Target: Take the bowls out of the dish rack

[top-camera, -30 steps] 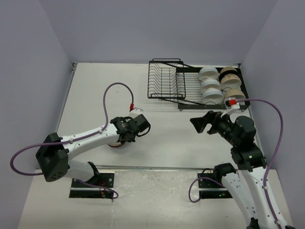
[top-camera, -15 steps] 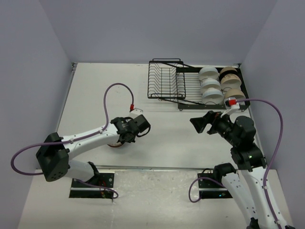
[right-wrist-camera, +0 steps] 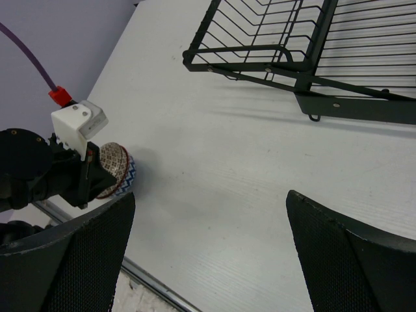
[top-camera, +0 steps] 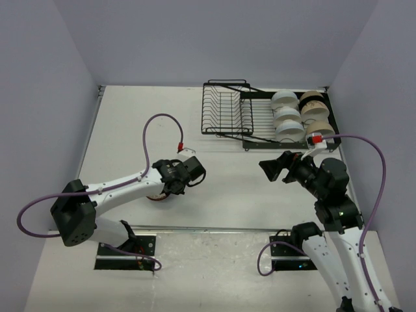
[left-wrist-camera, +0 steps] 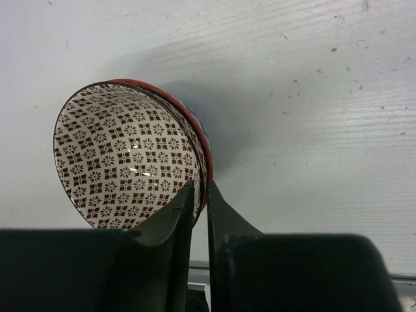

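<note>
Left pincer (left-wrist-camera: 195,197): nearly pressed together, pinching the rim of the reddish-brown patterned bowl (left-wrist-camera: 127,153).
Change: arm barely shifted since a second ago.
Right pincer (right-wrist-camera: 208,198): spread wide, empty.
Room: bare table (top-camera: 227,182) between the pincers.
Edges: dish rack (top-camera: 227,110) just beyond the right pincer, with the remaining bowls (top-camera: 286,118) in its wider part.

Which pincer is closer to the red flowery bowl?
Left. The left pincer pinches the rim of the red bowl; the right pincer hangs open far away, beside the dish rack.
</note>
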`<action>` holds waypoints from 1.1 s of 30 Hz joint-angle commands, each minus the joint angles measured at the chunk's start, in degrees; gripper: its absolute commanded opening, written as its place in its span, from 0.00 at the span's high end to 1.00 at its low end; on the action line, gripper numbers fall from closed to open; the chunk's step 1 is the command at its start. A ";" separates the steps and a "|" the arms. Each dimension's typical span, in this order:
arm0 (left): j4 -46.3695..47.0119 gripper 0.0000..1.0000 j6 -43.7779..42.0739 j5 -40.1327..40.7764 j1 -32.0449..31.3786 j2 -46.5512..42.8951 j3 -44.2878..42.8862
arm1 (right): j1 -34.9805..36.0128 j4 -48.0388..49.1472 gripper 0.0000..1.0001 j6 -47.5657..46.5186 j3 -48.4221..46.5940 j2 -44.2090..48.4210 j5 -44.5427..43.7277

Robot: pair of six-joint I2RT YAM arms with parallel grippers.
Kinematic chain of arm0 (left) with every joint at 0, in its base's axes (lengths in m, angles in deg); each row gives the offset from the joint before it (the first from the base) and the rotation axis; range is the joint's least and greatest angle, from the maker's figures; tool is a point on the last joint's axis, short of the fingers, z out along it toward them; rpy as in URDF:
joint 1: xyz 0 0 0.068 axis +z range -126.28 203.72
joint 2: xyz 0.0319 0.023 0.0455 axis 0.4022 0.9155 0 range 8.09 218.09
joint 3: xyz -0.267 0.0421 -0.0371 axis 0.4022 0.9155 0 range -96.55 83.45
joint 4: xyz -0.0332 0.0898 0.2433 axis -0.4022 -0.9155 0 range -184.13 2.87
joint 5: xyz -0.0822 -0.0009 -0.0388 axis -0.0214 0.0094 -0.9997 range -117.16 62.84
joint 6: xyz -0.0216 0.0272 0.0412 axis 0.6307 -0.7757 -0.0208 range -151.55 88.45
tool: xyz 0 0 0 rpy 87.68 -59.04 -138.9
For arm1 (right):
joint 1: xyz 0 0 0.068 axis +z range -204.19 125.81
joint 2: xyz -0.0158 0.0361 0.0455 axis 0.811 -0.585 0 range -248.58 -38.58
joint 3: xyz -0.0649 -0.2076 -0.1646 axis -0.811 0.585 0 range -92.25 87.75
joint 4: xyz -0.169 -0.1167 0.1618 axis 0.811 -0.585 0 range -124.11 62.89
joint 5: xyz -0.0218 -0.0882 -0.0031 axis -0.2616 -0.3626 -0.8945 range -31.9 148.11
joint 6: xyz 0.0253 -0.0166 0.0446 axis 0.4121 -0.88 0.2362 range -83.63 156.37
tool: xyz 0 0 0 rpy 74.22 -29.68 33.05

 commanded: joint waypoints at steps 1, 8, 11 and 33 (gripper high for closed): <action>0.09 0.83 1.00 1.67 -0.21 -0.34 0.51 | -0.14 1.61 0.01 -0.40 0.12 -0.29 0.11; -0.87 0.66 1.88 2.90 -0.21 -6.91 -1.06 | -0.23 1.34 0.01 -0.58 -0.14 -0.56 -0.15; -1.14 0.57 1.27 2.29 -0.21 -10.78 -2.82 | -0.14 1.26 0.01 -0.49 -0.41 -1.00 -0.33; 3.16 0.00 -5.23 20.22 7.00 -29.60 -9.25 | -9.46 21.01 0.02 32.99 0.11 -27.18 -28.27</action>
